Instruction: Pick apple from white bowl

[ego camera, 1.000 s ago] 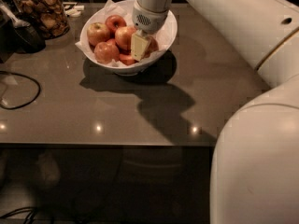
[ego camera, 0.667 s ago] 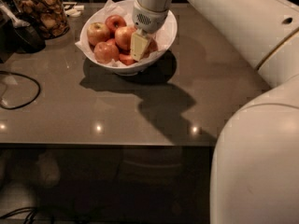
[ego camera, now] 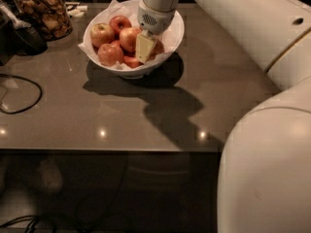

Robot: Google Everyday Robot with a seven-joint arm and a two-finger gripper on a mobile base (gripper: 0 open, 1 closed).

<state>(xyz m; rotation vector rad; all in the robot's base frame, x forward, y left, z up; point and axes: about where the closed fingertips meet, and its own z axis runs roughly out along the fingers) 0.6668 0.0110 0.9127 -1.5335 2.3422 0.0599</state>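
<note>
The white bowl (ego camera: 170,38), lined with crumpled white paper, stands at the back middle of the grey table. It holds several red-yellow apples. My gripper (ego camera: 145,47) reaches straight down from the white arm into the right half of the bowl. It sits right beside a large red apple with yellow streaks (ego camera: 129,38) on its left. Another apple (ego camera: 158,47) shows partly behind the gripper on the right. A paler, yellower apple (ego camera: 101,33) lies at the bowl's left and a darker red one (ego camera: 120,23) at the back.
A glass jar of brown snacks (ego camera: 44,11) stands at the back left, with a dark rounded object (ego camera: 26,38) beside it. A black cable (ego camera: 22,97) loops on the table's left. The table's front edge (ego camera: 112,150) runs across the middle. My white arm fills the right side.
</note>
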